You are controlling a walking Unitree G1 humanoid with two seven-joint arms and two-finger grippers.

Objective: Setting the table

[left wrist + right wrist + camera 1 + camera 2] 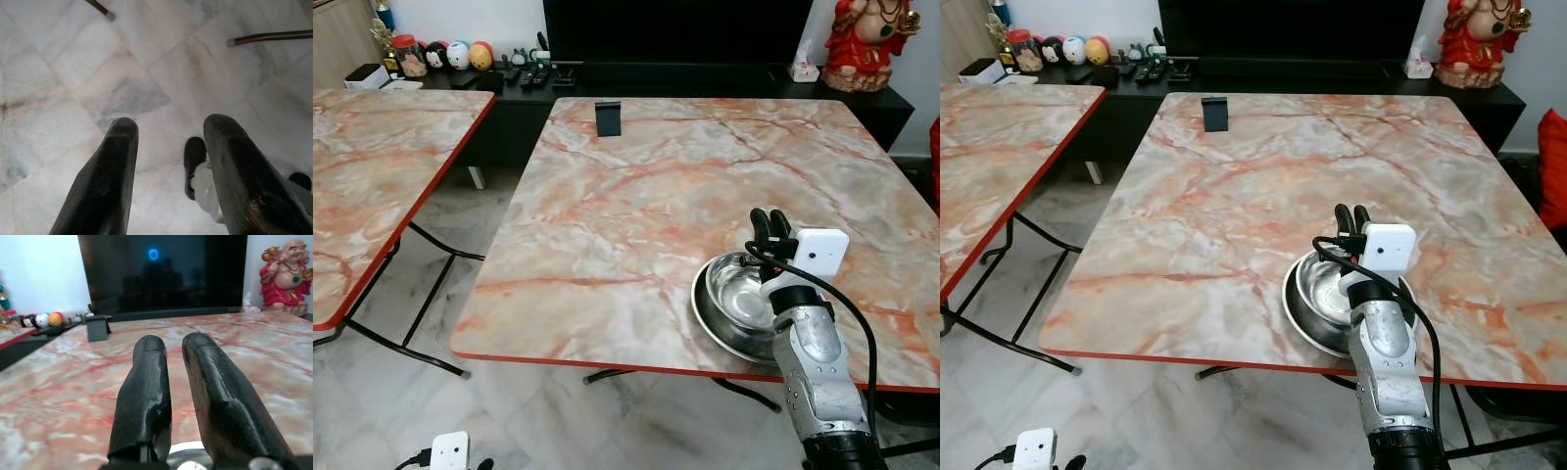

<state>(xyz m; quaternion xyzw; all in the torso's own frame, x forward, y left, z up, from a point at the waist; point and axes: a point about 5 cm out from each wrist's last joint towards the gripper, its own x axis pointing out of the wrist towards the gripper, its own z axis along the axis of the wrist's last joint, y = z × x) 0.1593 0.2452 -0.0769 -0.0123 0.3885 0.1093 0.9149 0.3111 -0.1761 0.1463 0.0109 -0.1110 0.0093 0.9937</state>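
Marble table point(636, 186); steel bowl point(736, 299) near edge, right gripper point(770, 226) above.

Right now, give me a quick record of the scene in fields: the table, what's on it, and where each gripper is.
table: marble-pattern top, red edge
dishes: steel bowl sitting in a steel plate, near the table's front edge
other item: small dark stand at the far side
right gripper: over the bowl's far rim, fingers nearly together, holding nothing
left gripper: hanging low over the floor, fingers apart
background: dark screen, red figurine
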